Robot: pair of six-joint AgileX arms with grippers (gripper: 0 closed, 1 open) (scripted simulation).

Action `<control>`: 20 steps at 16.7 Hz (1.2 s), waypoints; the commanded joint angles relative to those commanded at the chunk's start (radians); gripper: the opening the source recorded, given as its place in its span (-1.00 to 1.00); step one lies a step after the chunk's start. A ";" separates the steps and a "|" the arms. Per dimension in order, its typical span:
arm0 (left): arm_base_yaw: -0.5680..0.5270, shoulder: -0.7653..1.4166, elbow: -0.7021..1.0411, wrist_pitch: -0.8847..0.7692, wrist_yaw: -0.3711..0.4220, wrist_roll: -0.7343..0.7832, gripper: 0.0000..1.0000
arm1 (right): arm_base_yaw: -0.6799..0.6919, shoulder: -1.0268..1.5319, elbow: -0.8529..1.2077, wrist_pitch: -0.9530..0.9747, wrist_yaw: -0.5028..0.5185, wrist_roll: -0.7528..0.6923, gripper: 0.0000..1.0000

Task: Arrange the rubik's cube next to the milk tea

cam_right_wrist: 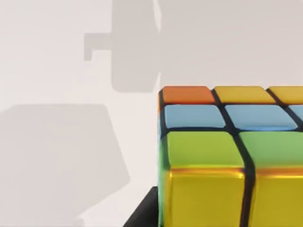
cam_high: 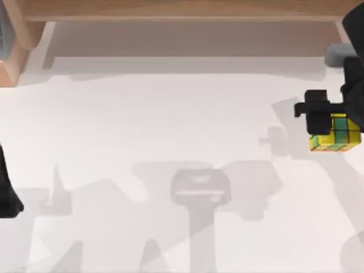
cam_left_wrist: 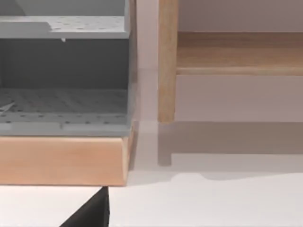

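Directly beneath the overhead camera lies the white table, crossed by grey shadows of the arms. At the table's right side, the right gripper holds the rubik's cube between its fingers. The cube shows yellow, green and orange tiles in a dark grid. The left arm is parked at the left edge. A wooden frame runs along the far edge.

Left wrist view: a wooden base carries a grey perforated shelf unit, beside an upright wooden post and a wooden rail. White tabletop lies below.

Right wrist view: the rubik's cube sits close to the lens, with one orange tile, yellow, blue and green tiles, and glossy yellow tiles on its near face, all separated by black lines. The white table around it carries soft grey shadows.
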 joint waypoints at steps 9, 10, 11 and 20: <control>0.000 0.000 0.000 0.000 0.000 0.000 1.00 | 0.022 -0.086 -0.258 -0.199 -0.108 0.032 -1.00; 0.000 0.000 0.000 0.000 0.000 0.000 1.00 | 0.022 -0.086 -0.258 -0.199 -0.108 0.032 -1.00; 0.000 0.000 0.000 0.000 0.000 0.000 1.00 | 0.019 -0.080 -0.257 -0.197 -0.106 0.032 -1.00; 0.000 0.000 0.000 0.000 0.000 0.000 1.00 | 0.033 -0.072 -0.176 -0.055 -0.192 0.010 -1.00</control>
